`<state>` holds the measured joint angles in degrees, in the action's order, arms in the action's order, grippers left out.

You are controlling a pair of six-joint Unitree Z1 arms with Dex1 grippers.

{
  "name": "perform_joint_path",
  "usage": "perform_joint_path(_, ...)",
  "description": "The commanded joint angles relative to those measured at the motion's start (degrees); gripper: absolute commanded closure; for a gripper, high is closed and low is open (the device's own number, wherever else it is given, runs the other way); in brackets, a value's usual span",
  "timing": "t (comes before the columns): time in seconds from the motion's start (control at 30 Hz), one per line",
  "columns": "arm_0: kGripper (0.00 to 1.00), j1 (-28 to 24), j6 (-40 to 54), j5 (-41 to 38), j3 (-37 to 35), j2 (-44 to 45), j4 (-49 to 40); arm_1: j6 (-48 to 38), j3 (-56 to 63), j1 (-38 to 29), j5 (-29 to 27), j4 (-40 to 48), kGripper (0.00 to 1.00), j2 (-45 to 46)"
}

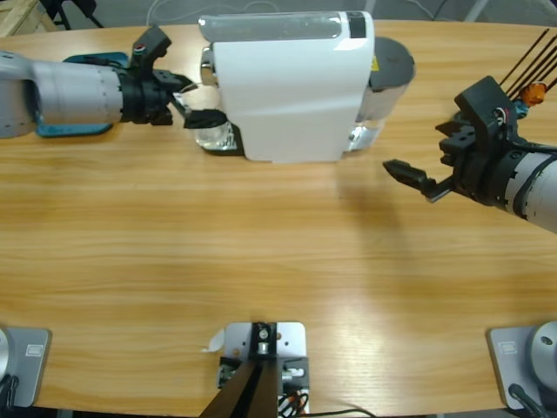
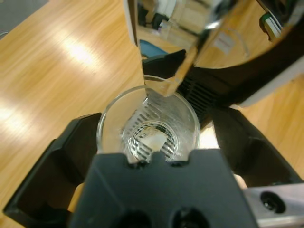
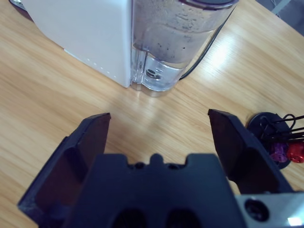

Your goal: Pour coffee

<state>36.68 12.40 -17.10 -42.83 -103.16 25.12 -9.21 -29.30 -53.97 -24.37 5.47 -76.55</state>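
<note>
Left gripper is reaching in from the table's left side to the front of the white coffee machine. Its jaws are sitting on either side of a small clear glass without visibly pressing it, so I'm calling them spread around the glass, not clamped. The glass is standing upright on the machine's black drip grille, right under the shiny spout. Coffee: only a faint pale patch is showing at the bottom of the glass, hard to tell how much liquid. In the high view the glass is showing just below the gripper at the machine's left end.

Right gripper is hanging over bare wooden table to the right of the machine, jaws wide apart, holding nothing. Its wrist view is looking at the machine's clear water tank, part filled, next to the white body. A black wire capsule rack is standing near the table's right edge with a red and a purple capsule on it.
</note>
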Motion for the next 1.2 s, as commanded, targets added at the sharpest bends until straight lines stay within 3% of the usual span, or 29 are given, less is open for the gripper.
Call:
perform_joint_path(0.03,0.004,1.0,0.6,0.4,4.9,6.5,-2.1,0.2,1.5,1.0,1.7,0.5,0.104,-1.2)
perform_joint_path(0.37,0.004,-0.5,0.0,6.9,10.0,19.8,-7.5,0.3,1.5,1.0,1.7,0.5,0.101,-0.7)
perform_joint_path(0.53,0.004,-0.5,-1.2,17.0,7.0,34.2,-20.3,0.3,1.5,1.0,1.6,0.5,0.097,-0.1)
perform_joint_path(0.63,0.023,-0.5,-1.6,17.5,6.2,38.8,-27.9,0.5,1.2,1.0,1.9,-0.5,0.084,1.0)
perform_joint_path(0.77,0.027,-0.5,-7.3,17.5,11.7,44.8,-28.9,1.9,-1.2,1.0,1.5,-4.9,0.087,4.6)
perform_joint_path(0.97,0.041,-0.5,-9.2,18.6,13.4,44.6,-27.9,2.4,-3.5,6.3,4.7,-10.7,0.100,8.7)
perform_joint_path(1.1,0.041,-0.5,-10.0,18.9,13.5,44.4,-28.0,0.9,-6.5,7.9,7.7,-16.1,0.011,8.8)
perform_joint_path(1.2,0.041,-0.5,-10.1,18.9,13.5,44.3,-28.0,1.1,-7.8,9.8,10.6,-18.3,0.000,9.5)
